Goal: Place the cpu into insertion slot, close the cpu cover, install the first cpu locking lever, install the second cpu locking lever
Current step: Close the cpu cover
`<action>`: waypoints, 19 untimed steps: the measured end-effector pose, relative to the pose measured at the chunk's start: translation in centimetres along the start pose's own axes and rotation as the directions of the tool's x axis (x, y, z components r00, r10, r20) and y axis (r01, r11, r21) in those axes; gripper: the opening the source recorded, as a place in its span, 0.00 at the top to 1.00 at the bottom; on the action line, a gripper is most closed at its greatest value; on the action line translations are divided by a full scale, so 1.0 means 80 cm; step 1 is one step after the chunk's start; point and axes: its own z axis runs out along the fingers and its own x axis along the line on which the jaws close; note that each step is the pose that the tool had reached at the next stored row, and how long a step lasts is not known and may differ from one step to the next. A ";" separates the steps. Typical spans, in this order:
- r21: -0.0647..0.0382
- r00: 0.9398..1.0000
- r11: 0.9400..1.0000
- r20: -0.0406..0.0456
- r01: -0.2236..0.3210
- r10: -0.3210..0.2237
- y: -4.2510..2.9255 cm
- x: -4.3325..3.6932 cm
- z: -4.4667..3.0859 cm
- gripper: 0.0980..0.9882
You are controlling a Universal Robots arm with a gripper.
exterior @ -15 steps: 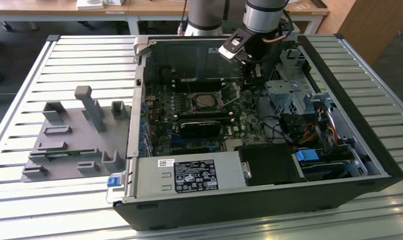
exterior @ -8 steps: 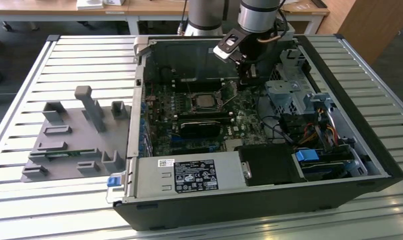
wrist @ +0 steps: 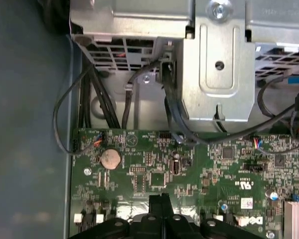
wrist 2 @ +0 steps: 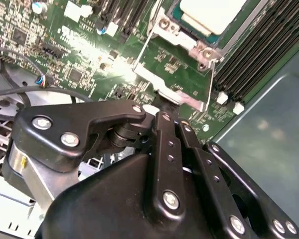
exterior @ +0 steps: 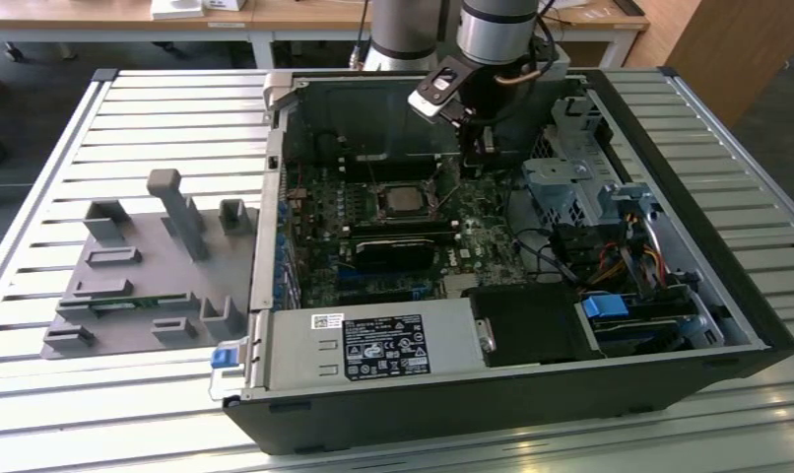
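On the exterior view's left, a grey moulded fixture plate (exterior: pixel 148 266) lies on the slatted metal table (exterior: pixel 55 394). Next stands the open black computer case (exterior: pixel 502 404), whose grey power unit (exterior: pixel 292 357) carries a white printed label (exterior: pixel 384 347). The small square silvery cpu (exterior: pixel 400 200) sits in its socket on the green motherboard (exterior: pixel 321 212), with the metal cpu cover (wrist 2: pixel 187 40) raised up off it. My pincer (exterior: pixel 474 163) is clenched, its tips just beside the socket on the exterior view's right.
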 end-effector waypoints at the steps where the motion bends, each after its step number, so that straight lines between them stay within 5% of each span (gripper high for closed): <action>1: 0.000 1.000 1.000 0.000 0.000 0.000 -0.0015 0.000 -0.0001 0.99; 19: 0.000 1.000 1.000 0.001 0.000 0.000 -0.0426 0.000 0.0003 0.99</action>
